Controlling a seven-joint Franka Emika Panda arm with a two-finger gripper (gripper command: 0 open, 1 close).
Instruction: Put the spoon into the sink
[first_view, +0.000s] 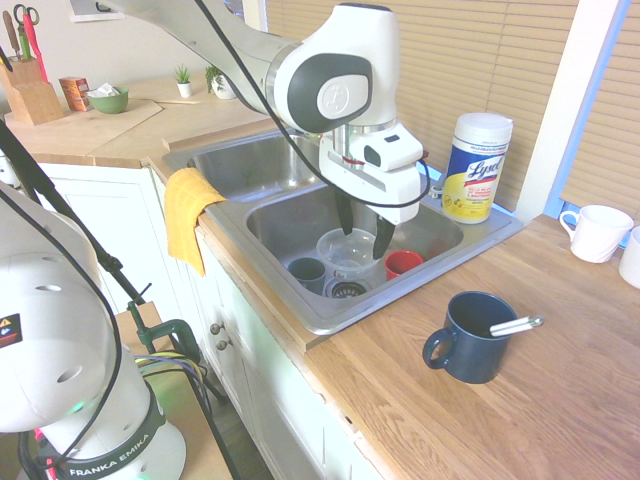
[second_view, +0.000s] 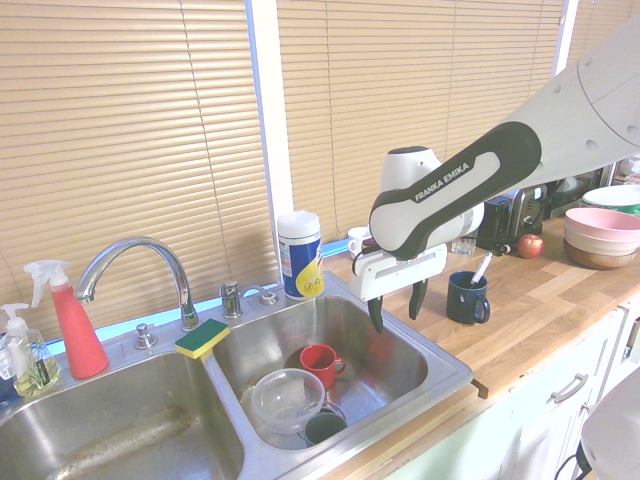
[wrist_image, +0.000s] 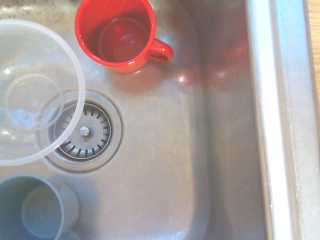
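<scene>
From the first exterior camera, the white arm's end effector (first_view: 364, 235) hangs pointing down over the nearer basin of the sink (first_view: 420, 275), its two dark fingers spread wide apart and nothing between them. The spoon (first_view: 516, 325) is not in hand: it stands leaning in a navy mug (first_view: 470, 337) on the wooden worktop (first_view: 520, 400), its handle jutting over the rim, well apart from the basin. Placed that way, the handle offers itself for a pinch from above. Inside the basin lie a clear plastic bowl (first_view: 350, 256), a red cup (first_view: 403, 263) and a grey cup (first_view: 307, 272), crowded round the drain, so free floor for a drop appears limited. A yellow cloth (first_view: 187, 215) drapes over the sink's front edge; a tub of wipes (first_view: 476, 166) stands behind it.

The second exterior camera shows the same pose from the opposite side: the end effector (second_view: 397, 306) open and empty above the basin's right part, touching nothing, with the navy mug (second_view: 467, 298) and spoon (second_view: 481, 269) just beyond the sink rim (second_view: 440, 350). A curved faucet (second_view: 135, 265) and a sponge (second_view: 202, 339) sit at the divider.

The wrist camera looks straight down onto the drain (wrist_image: 83, 132), the red cup (wrist_image: 117, 34), the clear bowl (wrist_image: 32, 92) and the grey cup (wrist_image: 35, 210); no spoon shows. The task looks barely started.
</scene>
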